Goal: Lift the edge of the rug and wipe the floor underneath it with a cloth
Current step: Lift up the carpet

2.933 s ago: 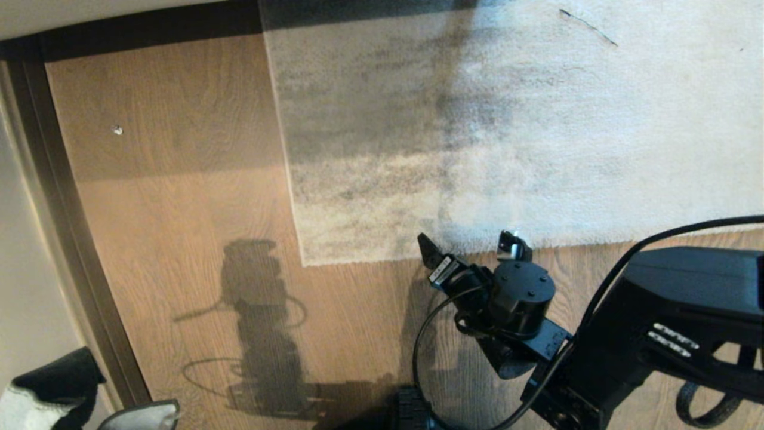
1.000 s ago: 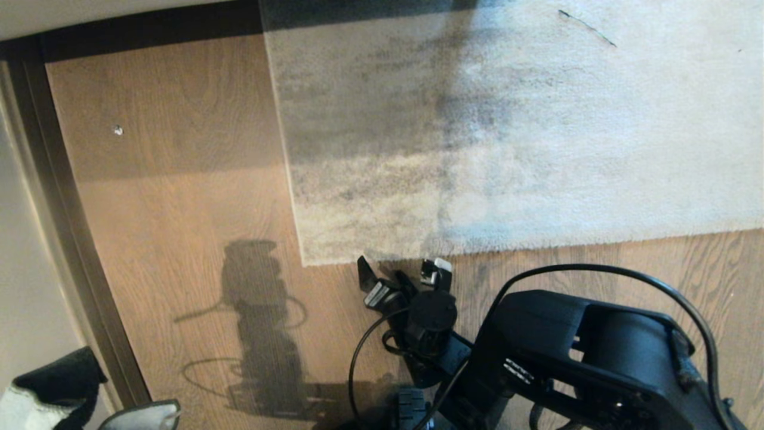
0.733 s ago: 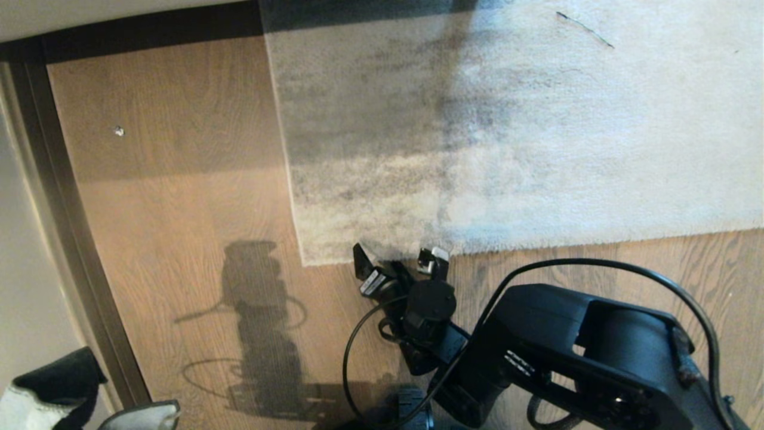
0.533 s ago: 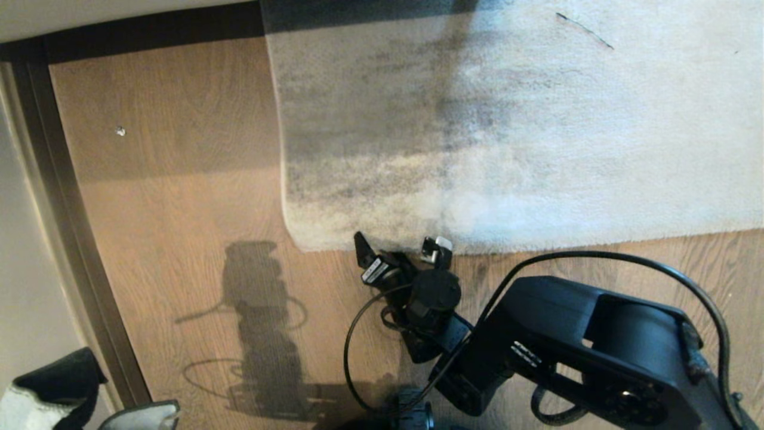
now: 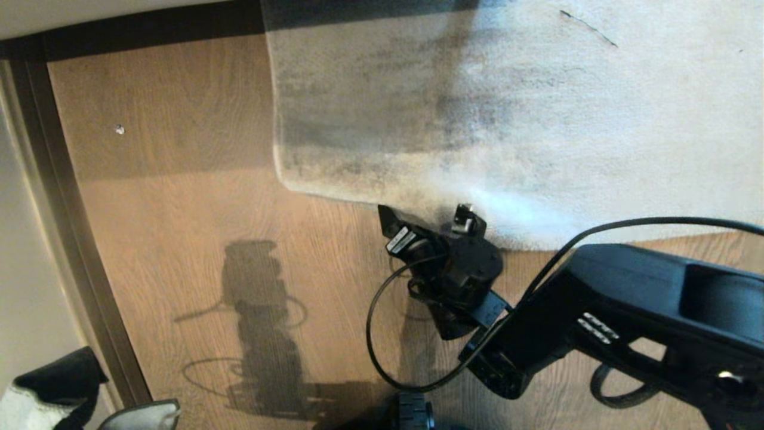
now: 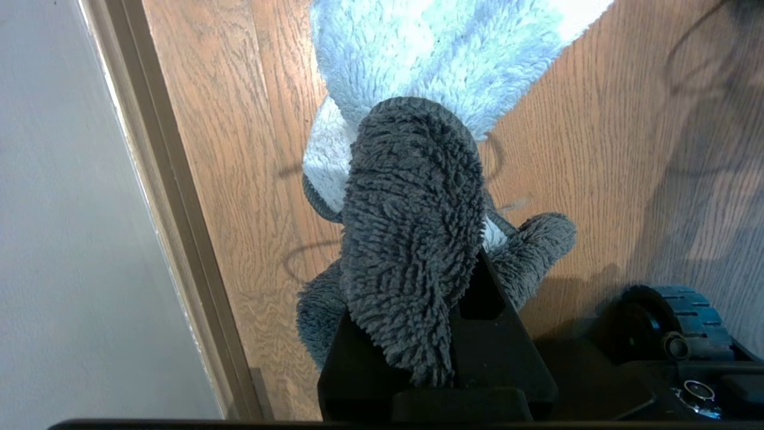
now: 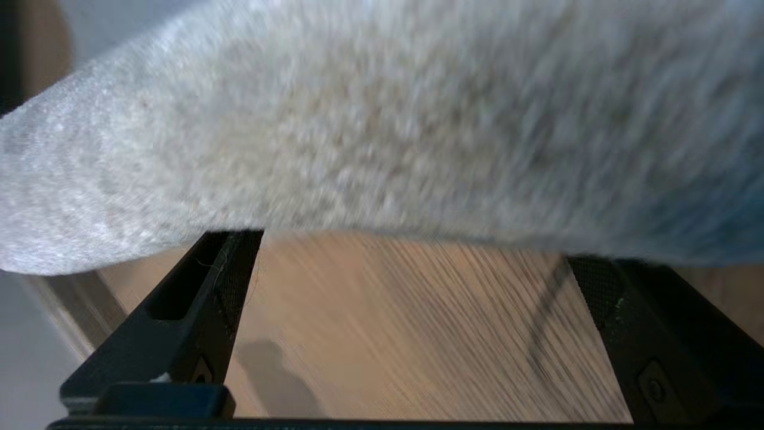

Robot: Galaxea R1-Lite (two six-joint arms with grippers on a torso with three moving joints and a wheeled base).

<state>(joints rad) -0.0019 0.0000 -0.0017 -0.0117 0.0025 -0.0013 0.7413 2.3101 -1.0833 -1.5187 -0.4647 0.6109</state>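
Right claw [image 5: 427, 218] spread under fuzzy, seemingly curled rug edge [image 5: 334, 194].

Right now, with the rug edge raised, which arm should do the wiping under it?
The left: its left gripper already clamps the cloth. The open right gripper is propping up the rug edge, so it's occupied.

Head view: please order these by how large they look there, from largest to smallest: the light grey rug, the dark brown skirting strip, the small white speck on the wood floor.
1. Light grey short-pile rug
2. Dark brown skirting strip
3. Small white speck on the wood floor
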